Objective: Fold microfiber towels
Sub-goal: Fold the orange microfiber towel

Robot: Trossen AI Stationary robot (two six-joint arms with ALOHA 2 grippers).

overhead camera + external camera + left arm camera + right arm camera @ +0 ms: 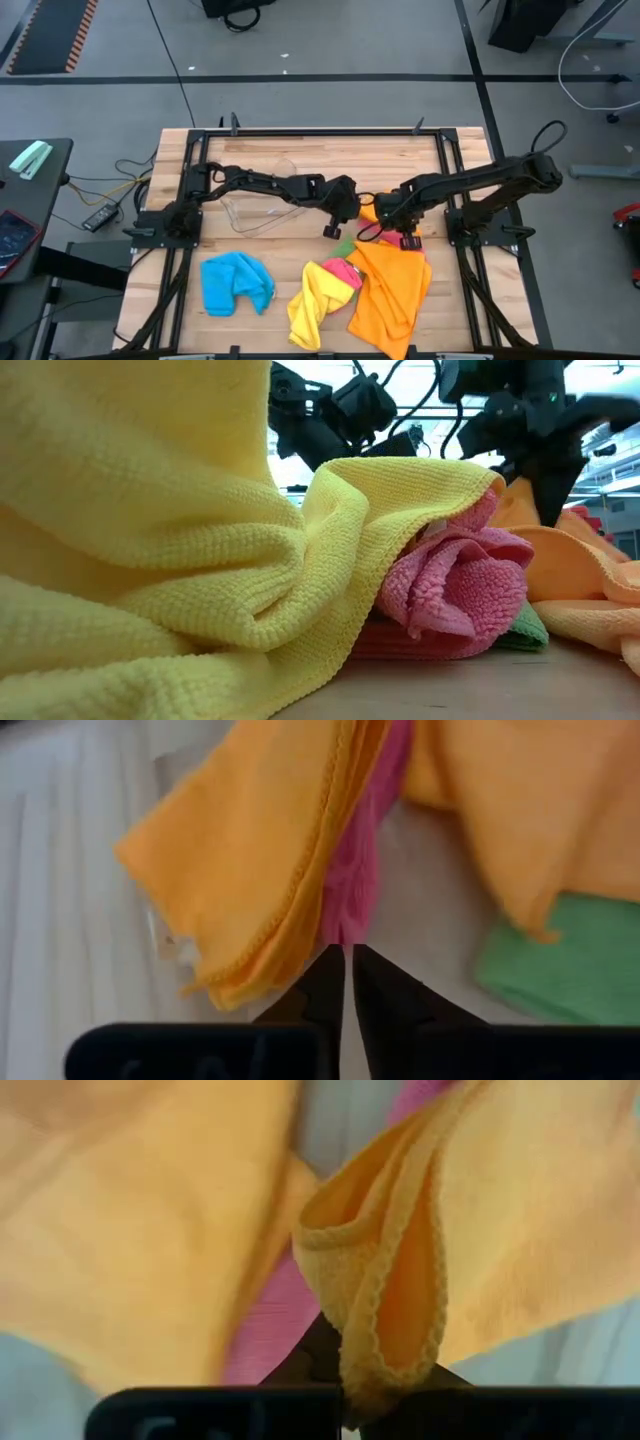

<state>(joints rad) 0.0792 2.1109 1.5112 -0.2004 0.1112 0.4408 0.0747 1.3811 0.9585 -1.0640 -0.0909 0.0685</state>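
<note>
A soft orange microfiber towel (392,290) lies rumpled at lower right of centre in the high view. The right gripper (345,1380) is clamped on its folded hemmed edge. The left gripper (348,982), fingers pressed together, holds nothing beside that towel. A yellow towel (312,302), pink towel (342,270) and green towel (346,249) sit bunched left of it; a blue towel (235,282) lies farther left. A clear plastic tub (255,205) sits above; its contents cannot be made out.

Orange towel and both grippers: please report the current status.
Right gripper shut on orange towel edge. Left gripper shut beside the same towel, holding nothing. Pink towel, yellow towel, green towel crowd alongside it.
</note>
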